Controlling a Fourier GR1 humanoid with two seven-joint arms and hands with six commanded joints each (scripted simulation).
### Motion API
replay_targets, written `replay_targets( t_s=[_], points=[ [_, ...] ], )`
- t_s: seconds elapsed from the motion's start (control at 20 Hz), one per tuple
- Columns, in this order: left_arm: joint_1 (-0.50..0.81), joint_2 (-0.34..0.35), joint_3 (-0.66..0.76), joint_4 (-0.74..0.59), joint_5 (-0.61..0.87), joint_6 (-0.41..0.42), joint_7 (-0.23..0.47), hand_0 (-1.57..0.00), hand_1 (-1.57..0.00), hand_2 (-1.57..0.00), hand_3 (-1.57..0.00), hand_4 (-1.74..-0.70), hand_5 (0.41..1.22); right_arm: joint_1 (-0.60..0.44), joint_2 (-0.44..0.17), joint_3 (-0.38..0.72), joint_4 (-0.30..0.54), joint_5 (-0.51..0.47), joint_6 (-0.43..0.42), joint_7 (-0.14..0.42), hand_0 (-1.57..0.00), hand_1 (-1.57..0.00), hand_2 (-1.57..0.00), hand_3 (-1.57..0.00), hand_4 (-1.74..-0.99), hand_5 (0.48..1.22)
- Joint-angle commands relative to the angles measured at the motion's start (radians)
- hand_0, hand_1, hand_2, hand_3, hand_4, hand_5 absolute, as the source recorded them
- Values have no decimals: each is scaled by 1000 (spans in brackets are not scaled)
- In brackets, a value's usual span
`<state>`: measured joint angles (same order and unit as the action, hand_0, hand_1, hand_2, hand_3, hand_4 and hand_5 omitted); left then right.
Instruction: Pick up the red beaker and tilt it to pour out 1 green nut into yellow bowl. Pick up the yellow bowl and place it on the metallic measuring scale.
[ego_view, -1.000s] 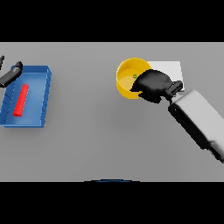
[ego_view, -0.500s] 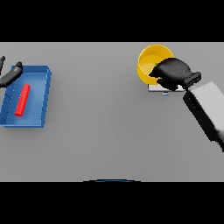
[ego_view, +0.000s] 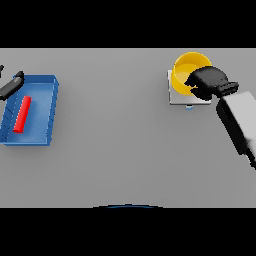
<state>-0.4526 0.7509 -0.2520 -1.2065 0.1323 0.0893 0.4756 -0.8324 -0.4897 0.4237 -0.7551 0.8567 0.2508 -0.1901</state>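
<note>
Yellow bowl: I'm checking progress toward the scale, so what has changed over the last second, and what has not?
The right hand, fingers curled over the rim of the yellow bowl, carried it right and away from the robot; it is now above the metallic scale. Whether it rests there cannot be told. The red beaker in the blue tray and the left hand at the left edge stayed put.

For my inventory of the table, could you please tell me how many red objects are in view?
1. The red beaker lies on its side inside the blue tray at the table's left. No other red thing shows, though the right robot hand covers part of the yellow bowl.
</note>
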Motion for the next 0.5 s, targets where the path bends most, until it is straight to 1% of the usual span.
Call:
replay_targets(
  t_s=[0.0,0.1,0.15,0.2,0.25,0.3,0.4,0.45],
  points=[
    [-2,-4,1,9,4,-5,0,1,1,1,1,-726,710,-6,11,-7,23,-4,-5,-1,-1571,-1571,-1428,-1331,-1741,1221],
    [-12,-8,-1,18,1,-6,-2,1,1,1,1,-726,710,-25,20,-19,76,-9,-10,-26,-1562,-1571,-1405,-1374,-1741,1221],
    [-7,-7,1,14,0,-1,-10,1,1,1,1,-729,714,-22,28,-21,92,-10,-11,-23,-1548,-1571,-1393,-1407,-1741,1221],
    [-2,-6,5,15,5,-3,-13,1,1,1,1,-729,713,-24,33,-25,97,-14,-5,-14,-1528,-1571,-1382,-1440,-1741,1221],
    [-1,-6,0,12,1,-3,-8,1,1,1,1,-727,710,-21,34,-30,97,-19,-6,-15,-1469,-1571,-1369,-1466,-1741,1221],
    [0,-3,1,10,1,-3,-6,1,1,1,1,-727,712,-24,29,-26,92,-18,12,-13,-1417,-1571,-1363,-1487,-1741,1221],
    [-9,-7,-4,4,3,-6,6,1,1,1,1,-727,715,-33,33,-31,100,-22,33,-4,-1397,-1571,-1385,-1363,-1741,1221],
    [-8,-7,-5,7,2,-8,5,1,1,1,1,-729,717,-33,30,-33,106,-23,37,-21,-1332,-1459,-1423,-1198,-1741,1221]
  ],
)
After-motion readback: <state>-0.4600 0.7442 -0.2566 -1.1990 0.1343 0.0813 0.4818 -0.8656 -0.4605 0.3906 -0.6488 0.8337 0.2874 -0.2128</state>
